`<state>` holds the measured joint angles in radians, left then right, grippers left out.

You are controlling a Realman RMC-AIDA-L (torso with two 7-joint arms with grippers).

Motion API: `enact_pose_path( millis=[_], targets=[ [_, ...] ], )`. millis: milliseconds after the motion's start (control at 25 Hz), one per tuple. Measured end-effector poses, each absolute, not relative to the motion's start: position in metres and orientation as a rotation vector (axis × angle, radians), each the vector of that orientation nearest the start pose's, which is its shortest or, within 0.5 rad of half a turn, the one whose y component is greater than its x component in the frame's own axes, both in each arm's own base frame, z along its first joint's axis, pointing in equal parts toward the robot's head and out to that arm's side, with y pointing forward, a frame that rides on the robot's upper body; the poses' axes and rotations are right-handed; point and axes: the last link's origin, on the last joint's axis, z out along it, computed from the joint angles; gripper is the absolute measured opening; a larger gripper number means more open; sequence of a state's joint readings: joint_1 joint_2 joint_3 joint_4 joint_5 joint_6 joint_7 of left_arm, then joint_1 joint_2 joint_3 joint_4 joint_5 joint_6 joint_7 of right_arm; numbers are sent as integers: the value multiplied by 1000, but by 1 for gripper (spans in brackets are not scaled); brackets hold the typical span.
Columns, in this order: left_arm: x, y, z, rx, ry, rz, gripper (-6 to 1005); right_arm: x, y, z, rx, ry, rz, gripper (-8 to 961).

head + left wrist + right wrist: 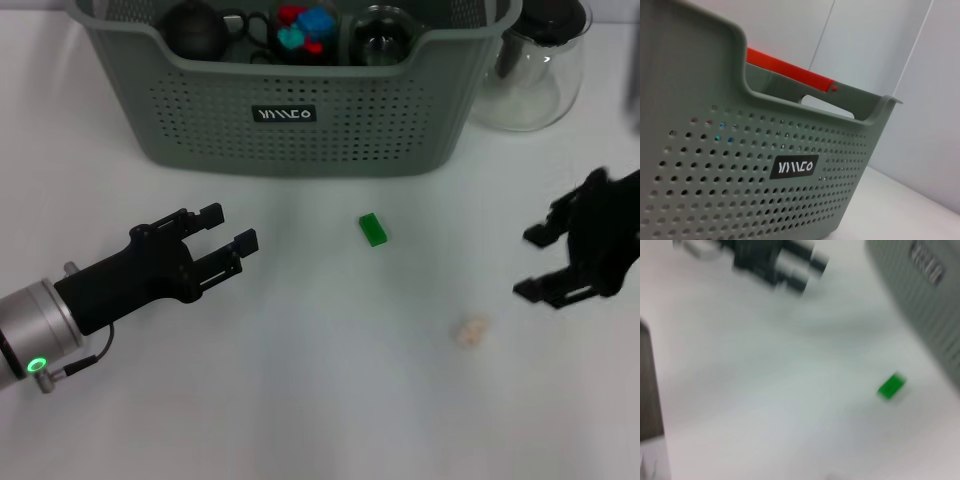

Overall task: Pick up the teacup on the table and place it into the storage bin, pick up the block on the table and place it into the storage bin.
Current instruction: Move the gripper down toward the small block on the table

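The green block [374, 229] is seen lying on the table [300, 380] before the storage bin [300, 130]; both the left gripper [228, 240] and the right gripper [538, 262] are held released, empty; a red bar [790, 70] on the bin's far rim is shown only by the left wrist view.

The left end effector [228, 240] extends forward from the lower left on a black wrist and silver forearm, fingers apart and empty. The right end effector [535, 262] enters from the right edge, fingers spread and empty.
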<state>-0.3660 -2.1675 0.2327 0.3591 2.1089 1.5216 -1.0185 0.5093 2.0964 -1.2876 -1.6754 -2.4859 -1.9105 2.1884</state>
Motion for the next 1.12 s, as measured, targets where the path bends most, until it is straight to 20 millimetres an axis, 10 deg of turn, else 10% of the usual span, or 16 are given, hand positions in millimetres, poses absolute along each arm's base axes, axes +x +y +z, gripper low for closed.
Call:
enact_pose_path(
  millis=[400, 1120],
  targets=[
    [-322, 251, -50, -2336, -867, -919, 661, 170, 327, -14, -2882, 660, -762, 608],
    [-322, 254, -50, -2338, -862, -907, 661, 165, 320, -48, -2723, 899, -893, 595]
  ],
)
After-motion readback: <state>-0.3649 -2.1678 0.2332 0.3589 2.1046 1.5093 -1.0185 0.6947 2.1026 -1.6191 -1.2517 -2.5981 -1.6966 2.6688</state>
